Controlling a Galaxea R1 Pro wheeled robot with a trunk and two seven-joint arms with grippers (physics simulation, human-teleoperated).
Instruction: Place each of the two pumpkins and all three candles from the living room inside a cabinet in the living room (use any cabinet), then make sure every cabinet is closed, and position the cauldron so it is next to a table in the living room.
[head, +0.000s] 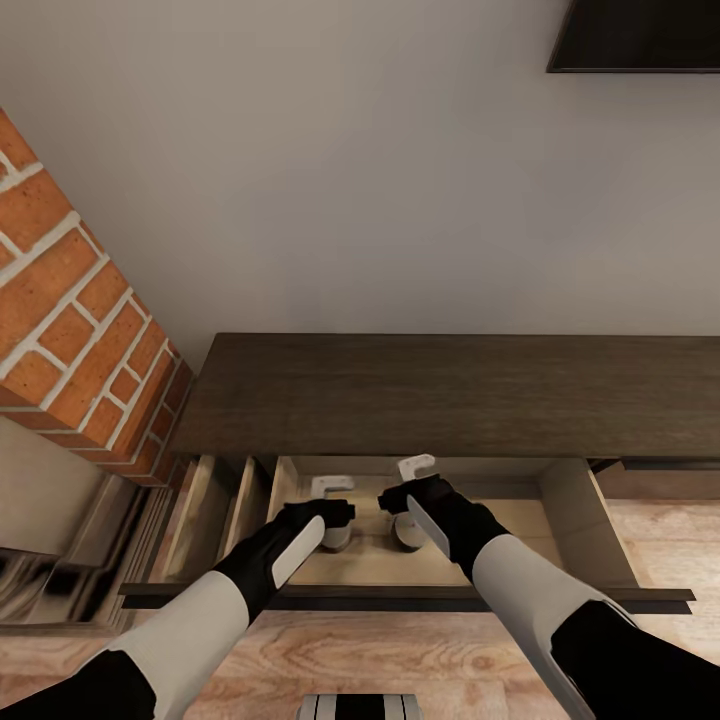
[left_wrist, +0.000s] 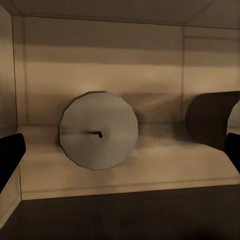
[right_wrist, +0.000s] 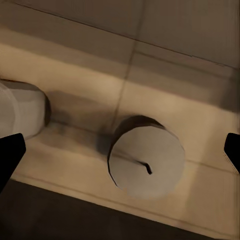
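Two squat pale grey wax candles, left and right, stand upright, near each other, on the pale floor of the long dark-brown wooden cabinet's open drawer. Likely light, rigid, slightly slick; grasp across the round sides. Left gripper and right gripper hover above, fingers spread, holding nothing.

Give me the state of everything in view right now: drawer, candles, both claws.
Cabinet drawer: pulled open, pale interior exposed.
Left candle: upright on the drawer floor, free of any grip, wick up.
Right candle: upright on the drawer floor, released, beside the other candle but apart from it.
Left claw: open, above the left candle, holding nothing.
Right claw: open, above the right candle, holding nothing.
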